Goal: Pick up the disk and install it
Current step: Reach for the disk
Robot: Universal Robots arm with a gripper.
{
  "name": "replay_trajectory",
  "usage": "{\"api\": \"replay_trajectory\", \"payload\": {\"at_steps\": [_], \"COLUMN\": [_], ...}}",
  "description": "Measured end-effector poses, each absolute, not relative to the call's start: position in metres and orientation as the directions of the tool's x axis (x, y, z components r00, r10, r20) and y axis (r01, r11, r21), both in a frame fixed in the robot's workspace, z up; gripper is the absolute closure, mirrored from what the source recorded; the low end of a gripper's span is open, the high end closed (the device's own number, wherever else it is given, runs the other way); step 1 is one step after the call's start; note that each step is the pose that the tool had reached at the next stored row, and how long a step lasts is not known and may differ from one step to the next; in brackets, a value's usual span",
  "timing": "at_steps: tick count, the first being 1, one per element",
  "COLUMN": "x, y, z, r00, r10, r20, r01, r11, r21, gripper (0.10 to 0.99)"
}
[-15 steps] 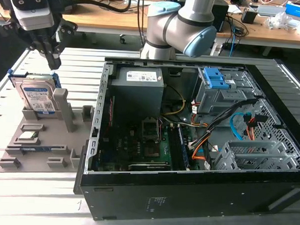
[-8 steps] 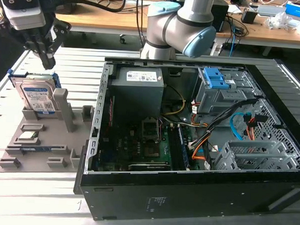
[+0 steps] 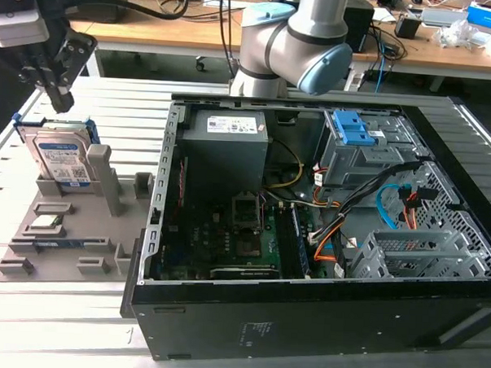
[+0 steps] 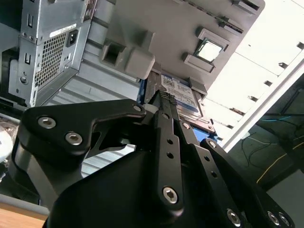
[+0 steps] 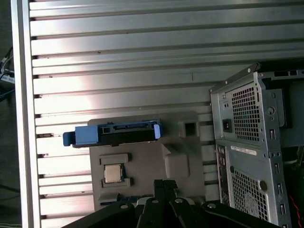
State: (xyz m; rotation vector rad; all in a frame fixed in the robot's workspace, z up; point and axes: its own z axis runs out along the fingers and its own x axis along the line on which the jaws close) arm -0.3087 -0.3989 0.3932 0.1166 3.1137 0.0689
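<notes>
The disk [image 3: 63, 161] is a silver drive with a white-and-blue label in a blue carrier frame. It stands on edge in a slot of the grey holder tray [image 3: 71, 250] at the exterior view's left. My gripper [image 3: 60, 101] hangs just above the disk's top edge, apart from it, with its black fingers closed together and nothing between them. In the second wrist view the fingertips [image 4: 165, 98] [image 5: 165, 184] sit close to the disk [image 4: 183, 92] [image 5: 118, 134].
The open computer case [image 3: 305, 317] lies right of the tray, with a grey power-supply box [image 3: 227, 138], the motherboard, and a drive cage with a blue latch [image 3: 351, 127]. A processor chip [image 5: 113, 173] rests in the tray. The table is ribbed aluminium.
</notes>
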Motion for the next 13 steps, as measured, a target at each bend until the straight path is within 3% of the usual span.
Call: {"api": "replay_trajectory", "payload": {"at_steps": [13], "x": [-0.337], "y": [-0.399], "z": [0.393], "r00": [-0.997], "r10": [0.075], "r20": [-0.023], "r01": [0.074], "r11": [0.996], "r21": [0.045], "gripper": [0.980]}}
